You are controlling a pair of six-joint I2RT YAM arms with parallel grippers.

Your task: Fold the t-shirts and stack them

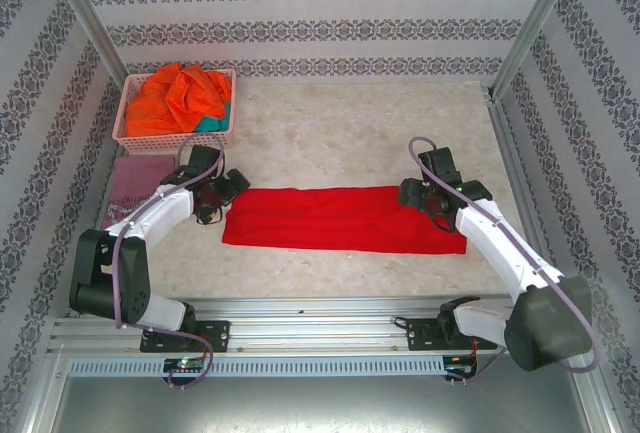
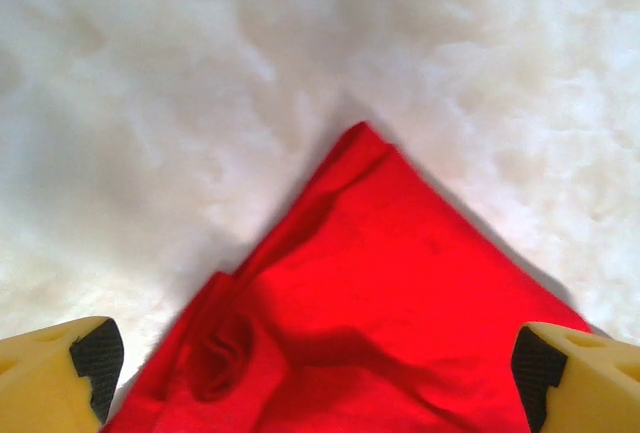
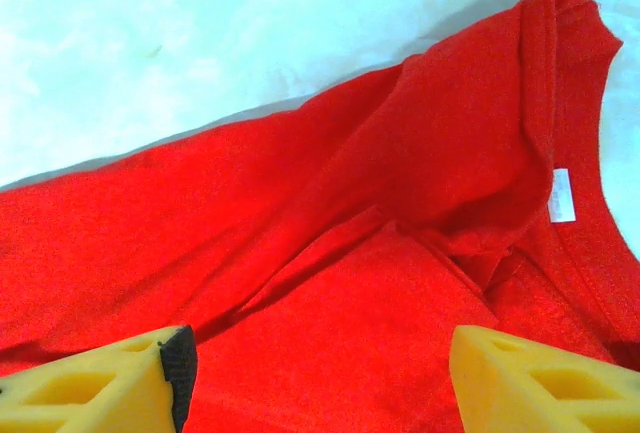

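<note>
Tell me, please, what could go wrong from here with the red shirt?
The red shirt lies bunched under the open right fingers, layers overlapping near the label; they may pinch only one layer. The open left fingers hang over a corner with a rolled hem, so a grasp there might slip or skew the fold.

The tool point(image 3: 320, 363) gapes above the red t-shirt point(image 3: 400, 153).
</note>
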